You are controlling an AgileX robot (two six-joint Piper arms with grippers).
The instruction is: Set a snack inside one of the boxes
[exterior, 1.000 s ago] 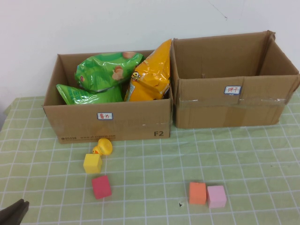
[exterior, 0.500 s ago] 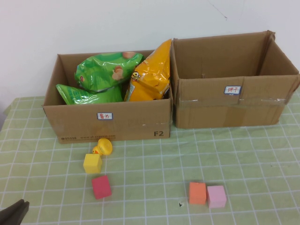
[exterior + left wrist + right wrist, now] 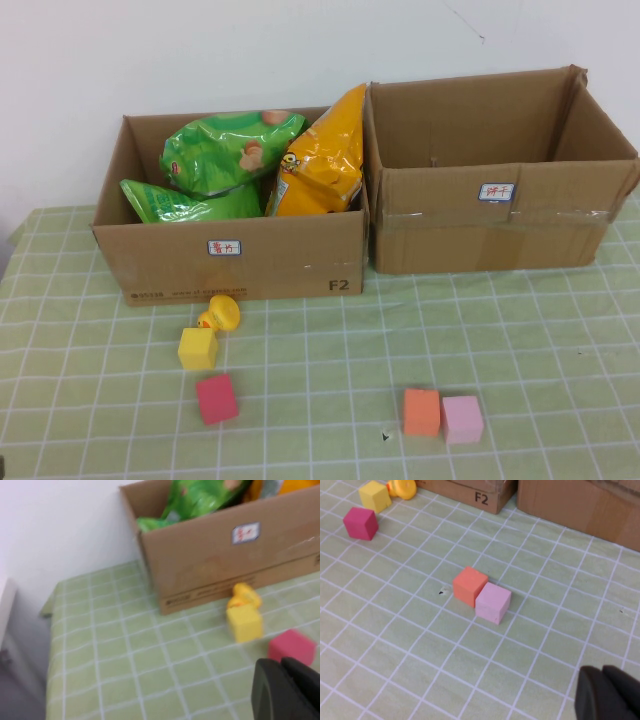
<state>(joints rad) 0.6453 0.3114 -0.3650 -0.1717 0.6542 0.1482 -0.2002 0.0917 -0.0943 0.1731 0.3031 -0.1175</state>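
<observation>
Three snack bags, a green bag [image 3: 228, 150], a second green one [image 3: 168, 200] and an orange bag [image 3: 322, 160], already sat in the left box [image 3: 240, 262], while the right box [image 3: 500, 225] looked empty. So the job looked pretty much done, as far as I could judge. Left gripper [image 3: 286, 690] hung low near the red cube [image 3: 292, 646], fingers pressed together, holding nothing. Right gripper [image 3: 610, 695] was the same, pinched closed over bare cloth near the pink cube [image 3: 493, 602].
</observation>
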